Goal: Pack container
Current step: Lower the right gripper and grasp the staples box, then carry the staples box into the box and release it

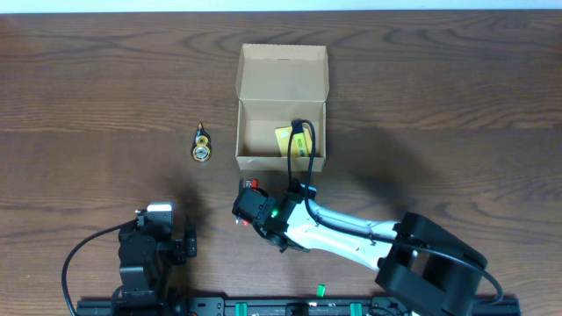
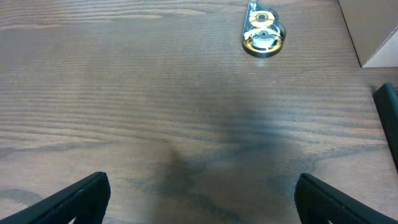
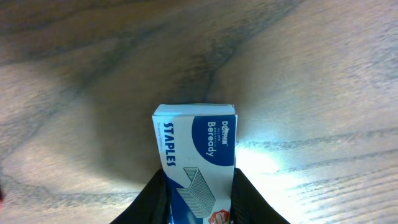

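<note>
The container (image 1: 281, 105), a tan cardboard box, stands open at the back middle with its flap lid lying away from me. A yellow item (image 1: 283, 140) lies inside it. A corner of the container (image 2: 380, 34) also shows in the left wrist view. My right gripper (image 3: 198, 202) sits low over the table just in front of the container, its fingers pressed against both long sides of a blue and white box of staples (image 3: 196, 155). From overhead the right gripper (image 1: 253, 200) hides most of that box. My left gripper (image 2: 202, 208) is open and holds nothing, at the front left.
A small round gold and silver tape roll (image 1: 203, 147) lies left of the container and shows again as the tape roll (image 2: 263, 34) ahead of my left gripper. The right arm's black cable (image 1: 299, 145) loops over the container's front wall.
</note>
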You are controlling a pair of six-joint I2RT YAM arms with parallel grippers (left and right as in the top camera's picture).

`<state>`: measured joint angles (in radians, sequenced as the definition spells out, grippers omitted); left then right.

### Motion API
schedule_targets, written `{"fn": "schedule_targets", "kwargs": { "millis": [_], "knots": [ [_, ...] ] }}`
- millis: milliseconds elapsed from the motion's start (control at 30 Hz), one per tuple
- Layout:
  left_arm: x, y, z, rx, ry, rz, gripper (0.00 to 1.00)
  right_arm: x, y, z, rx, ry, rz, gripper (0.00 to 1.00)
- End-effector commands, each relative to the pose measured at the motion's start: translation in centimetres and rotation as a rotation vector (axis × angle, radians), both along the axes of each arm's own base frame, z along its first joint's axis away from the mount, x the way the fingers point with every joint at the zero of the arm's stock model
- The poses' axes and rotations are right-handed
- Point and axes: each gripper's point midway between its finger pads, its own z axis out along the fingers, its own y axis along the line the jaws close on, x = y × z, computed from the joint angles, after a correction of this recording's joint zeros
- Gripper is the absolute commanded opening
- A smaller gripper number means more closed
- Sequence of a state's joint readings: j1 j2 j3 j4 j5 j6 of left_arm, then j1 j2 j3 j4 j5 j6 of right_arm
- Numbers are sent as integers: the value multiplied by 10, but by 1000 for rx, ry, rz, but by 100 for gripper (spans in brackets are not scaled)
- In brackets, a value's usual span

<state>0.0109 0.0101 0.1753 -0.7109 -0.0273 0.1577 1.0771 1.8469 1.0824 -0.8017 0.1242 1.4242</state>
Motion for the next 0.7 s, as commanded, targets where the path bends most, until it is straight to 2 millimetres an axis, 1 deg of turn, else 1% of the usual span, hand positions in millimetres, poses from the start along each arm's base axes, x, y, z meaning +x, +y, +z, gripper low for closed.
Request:
{"fn": "schedule_targets", "kwargs": {
  "millis": [0, 133, 400, 533, 667],
  "knots": [
    [-1, 1, -7, 8, 16, 3, 96, -3, -5, 8, -9, -11, 14, 12],
    [-1, 1, -7, 8, 16, 3, 96, 6, -4, 32, -3, -66, 30, 12],
    [-1, 1, -7, 8, 16, 3, 96, 25, 13, 89, 81, -185, 126, 11],
    [-1, 1, -7, 8, 16, 3, 96, 43, 18, 124, 80, -288, 185, 12],
    [-1, 1, -7, 8, 16, 3, 96, 68, 21, 157, 43, -422, 243, 13]
  ]
}}
